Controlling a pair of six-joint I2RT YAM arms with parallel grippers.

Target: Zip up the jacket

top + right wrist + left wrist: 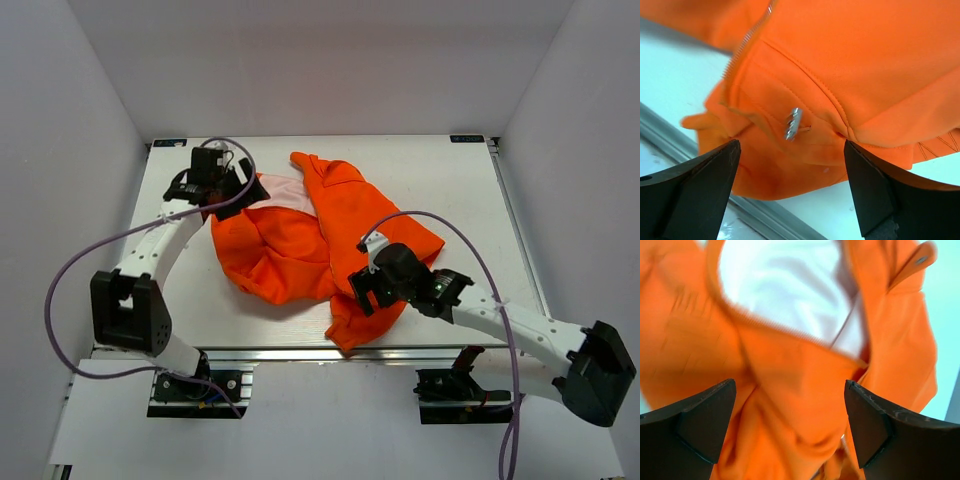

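The bright orange jacket lies crumpled in the middle of the table, its white lining showing at the far left. My left gripper is open over the jacket's upper left edge; in the left wrist view orange fabric and white lining fill the space past the fingers. My right gripper is open at the jacket's near right hem. The right wrist view shows a metal zipper pull on the orange fabric between and above the spread fingers, with zipper teeth running up left.
The white table has a metal rail along its near edge, also in the right wrist view. White walls enclose the back and sides. Purple cables loop from both arms over the table.
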